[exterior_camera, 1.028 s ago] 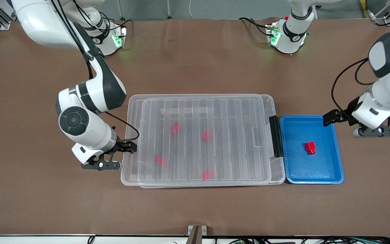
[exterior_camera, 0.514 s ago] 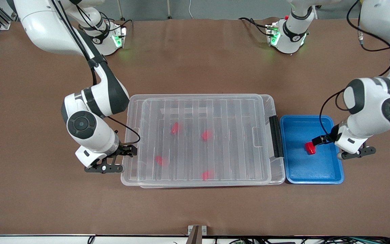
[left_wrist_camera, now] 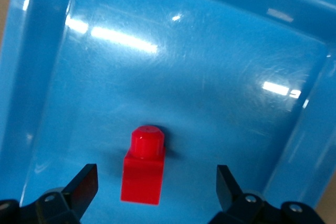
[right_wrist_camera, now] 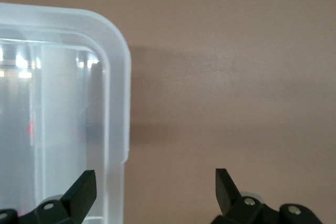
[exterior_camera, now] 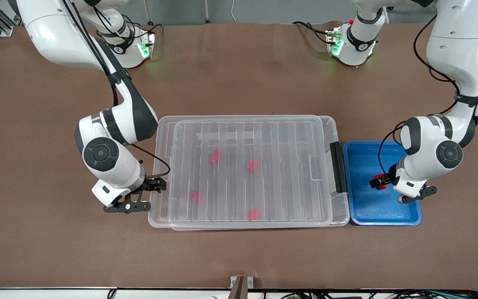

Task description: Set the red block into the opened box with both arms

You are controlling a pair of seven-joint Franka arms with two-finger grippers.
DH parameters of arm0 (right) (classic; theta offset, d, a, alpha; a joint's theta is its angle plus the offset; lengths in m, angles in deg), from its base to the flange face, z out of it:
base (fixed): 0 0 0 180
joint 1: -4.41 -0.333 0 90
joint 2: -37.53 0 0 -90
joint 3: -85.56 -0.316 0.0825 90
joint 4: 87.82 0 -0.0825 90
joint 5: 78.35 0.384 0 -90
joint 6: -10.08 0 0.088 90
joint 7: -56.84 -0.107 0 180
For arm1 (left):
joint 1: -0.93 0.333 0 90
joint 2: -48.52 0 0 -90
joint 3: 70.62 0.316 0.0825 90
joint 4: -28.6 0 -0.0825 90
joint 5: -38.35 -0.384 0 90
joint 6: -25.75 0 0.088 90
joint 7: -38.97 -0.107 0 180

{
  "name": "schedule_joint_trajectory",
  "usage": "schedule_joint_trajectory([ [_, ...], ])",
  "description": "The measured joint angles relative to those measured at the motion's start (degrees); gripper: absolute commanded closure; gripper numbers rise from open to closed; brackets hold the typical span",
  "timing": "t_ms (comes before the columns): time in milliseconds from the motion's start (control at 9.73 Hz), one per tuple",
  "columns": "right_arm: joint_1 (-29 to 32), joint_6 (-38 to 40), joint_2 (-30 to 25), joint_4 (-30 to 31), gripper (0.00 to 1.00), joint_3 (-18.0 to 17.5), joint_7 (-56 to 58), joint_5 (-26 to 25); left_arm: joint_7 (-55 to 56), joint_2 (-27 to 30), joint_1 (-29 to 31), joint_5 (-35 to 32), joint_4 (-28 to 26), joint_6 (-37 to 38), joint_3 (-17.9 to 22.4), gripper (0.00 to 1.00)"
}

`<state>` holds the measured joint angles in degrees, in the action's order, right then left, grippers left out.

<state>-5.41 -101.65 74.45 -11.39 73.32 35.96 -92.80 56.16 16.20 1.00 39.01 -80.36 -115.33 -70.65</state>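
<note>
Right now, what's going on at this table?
The left pincer is open, down in the blue tray, straddling the red block without gripping it yet. The right pincer hangs open at the edge of the box, toward the right arm's end of the table. The box's clear lid is on, with four red blocks showing through it.

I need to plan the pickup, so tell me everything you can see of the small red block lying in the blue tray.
The small bright red plastic block has a squarish glossy body with a narrower faceted stud at one end. It lies flat on the floor of the shallow blue plastic tray, beside the large clear plastic box toward the left arm's end of the table. The left gripper hangs over it, fingers open on either side and not touching it. Only the tray touches it.
</note>
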Motion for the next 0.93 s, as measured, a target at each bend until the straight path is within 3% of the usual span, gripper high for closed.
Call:
schedule_joint_trajectory([
  [103, 0.4, 0.0, 0.0, 0.1, 0.00, 0.0, 0.8, -0.2, 0.0, -0.4, 0.0, 0.0, -1.3, -1.5, 0.4, 0.05],
  [206, 0.7, 0.0, 0.0, 0.1, 0.00, 0.0, 1.8, -0.7, 0.0, -0.8, 0.0, 0.0, -2.2, -2.2, 0.6, 0.34],
  [308, 1.1, 0.1, 0.0, 0.1, 0.00, 0.0, 3.2, -1.5, 0.0, -1.1, 0.0, 0.0, -2.4, -2.6, 0.6, 0.73],
  [411, 1.7, 0.2, 0.0, 0.1, 0.00, 0.1, 5.2, -1.8, 0.3, -1.2, 0.0, 0.0, -2.4, -2.7, 0.6, 0.99],
  [925, 7.6, 0.8, 0.0, 0.1, 0.00, 0.4, 19.0, -2.4, 0.7, 0.5, -0.2, 0.0, -1.2, -2.8, 0.6, 1.00],
])
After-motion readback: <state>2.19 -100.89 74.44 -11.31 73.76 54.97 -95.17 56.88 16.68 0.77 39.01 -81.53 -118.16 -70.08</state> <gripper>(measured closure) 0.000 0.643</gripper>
